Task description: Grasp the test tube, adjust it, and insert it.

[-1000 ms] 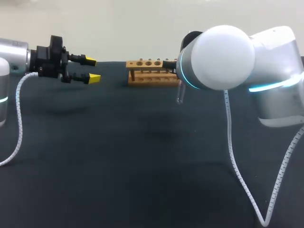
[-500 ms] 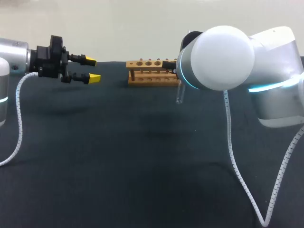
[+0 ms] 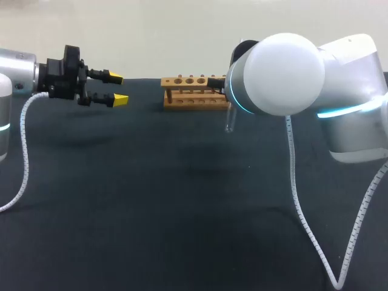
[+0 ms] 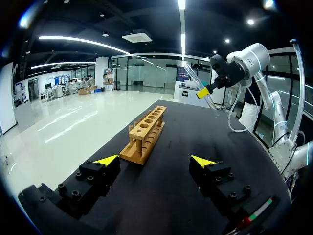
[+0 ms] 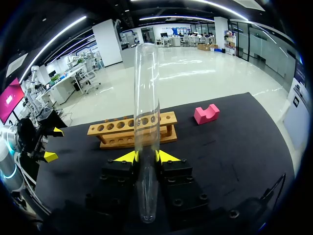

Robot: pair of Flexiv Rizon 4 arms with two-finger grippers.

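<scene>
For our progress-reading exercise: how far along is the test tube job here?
Done: the right gripper is shut on the test tube, held above the table. In hand: the tube is held clearly tilted near the wooden rack, so it still has to be adjusted upright. Left: insertion; the rack's holes are empty. The left gripper is open, holding nothing.

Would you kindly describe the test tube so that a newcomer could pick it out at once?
On the dark table, a wooden rack stands near the far edge. Close to it, my right gripper is shut on the test tube. It is the only see-through thing here: a long, round-bottomed tube held between two yellow tips, not standing in the rack.
</scene>
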